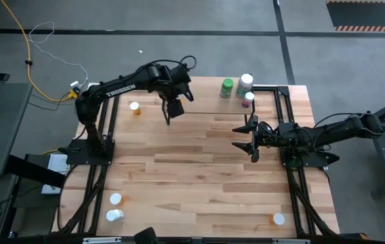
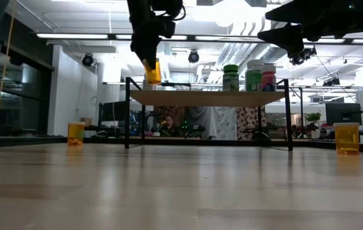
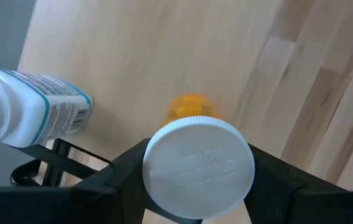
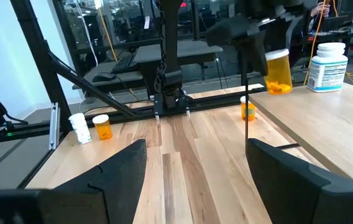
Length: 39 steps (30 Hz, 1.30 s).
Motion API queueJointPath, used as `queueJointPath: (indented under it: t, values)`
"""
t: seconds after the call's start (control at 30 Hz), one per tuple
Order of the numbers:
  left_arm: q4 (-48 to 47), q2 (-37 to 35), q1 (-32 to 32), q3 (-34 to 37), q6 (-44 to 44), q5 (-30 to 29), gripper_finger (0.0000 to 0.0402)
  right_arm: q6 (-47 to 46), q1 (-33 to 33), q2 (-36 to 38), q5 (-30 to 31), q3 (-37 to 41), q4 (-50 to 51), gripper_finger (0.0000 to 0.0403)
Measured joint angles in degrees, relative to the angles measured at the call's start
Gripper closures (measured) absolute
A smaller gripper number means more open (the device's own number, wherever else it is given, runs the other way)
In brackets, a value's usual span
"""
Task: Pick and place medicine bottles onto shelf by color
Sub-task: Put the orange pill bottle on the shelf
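1. Your left gripper (image 1: pixel 169 112) is clamped on an orange bottle (image 2: pixel 152 71), fingers squeezing just under its white cap (image 3: pixel 197 163), and it hangs above the shelf (image 2: pixel 207 97) at the left end.
2. From overhead, that gripper sits at about 11 o'clock on the table (image 1: pixel 199 183).
3. Your right gripper (image 1: pixel 245 138) waits at roughly 3 o'clock, jaws apart and holding nothing, just in front of the shelf.
4. On the shelf's right end you have a green bottle (image 2: pixel 231 77), a green-bodied white-capped bottle (image 2: pixel 254 75) and a pink bottle (image 2: pixel 268 77), packed close together.
5. A white bottle (image 3: pixel 30 112) stands on the shelf near the held one.
6. Still on the table: an orange bottle at 10 o'clock (image 1: pixel 135 108), two bottles at 7 o'clock (image 1: pixel 115 208), and one at 5 o'clock (image 1: pixel 278 219).
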<state>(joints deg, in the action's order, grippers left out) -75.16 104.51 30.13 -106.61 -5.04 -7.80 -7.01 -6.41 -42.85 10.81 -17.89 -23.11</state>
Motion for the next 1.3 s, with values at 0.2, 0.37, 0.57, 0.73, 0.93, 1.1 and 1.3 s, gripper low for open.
queueJointPath:
  t: [0.2,0.37,0.57,0.73,0.93,1.1,1.3]
  values:
    - [-4.29,0.00,0.97,0.00,0.25,-0.67,0.0206,-0.31,-0.01,0.00,0.00,0.00,0.20,0.0136]
    - [-4.75,0.00,1.86,0.00,-0.63,1.16,0.0206,-0.46,0.01,0.00,0.00,0.00,0.20,0.0136]
    - [-3.93,0.00,1.90,0.00,-1.87,5.12,0.0206,-0.46,0.01,0.00,0.00,0.00,0.20,0.0136]
    - [-4.76,0.00,1.90,0.00,-1.58,5.61,0.0206,-0.46,0.01,0.01,0.00,0.00,0.20,0.0136]
    - [-4.93,0.44,1.88,0.00,-1.17,5.56,0.0206,-0.46,0.00,0.00,0.00,0.00,0.20,0.0136]
    - [-4.73,2.36,1.88,0.00,-1.17,5.47,0.0206,-0.66,-0.01,0.00,0.00,0.00,0.20,0.0136]
    - [-4.67,2.60,1.84,-0.04,-2.05,5.19,0.0206,-0.55,0.01,0.01,0.00,0.00,0.61,0.0136]
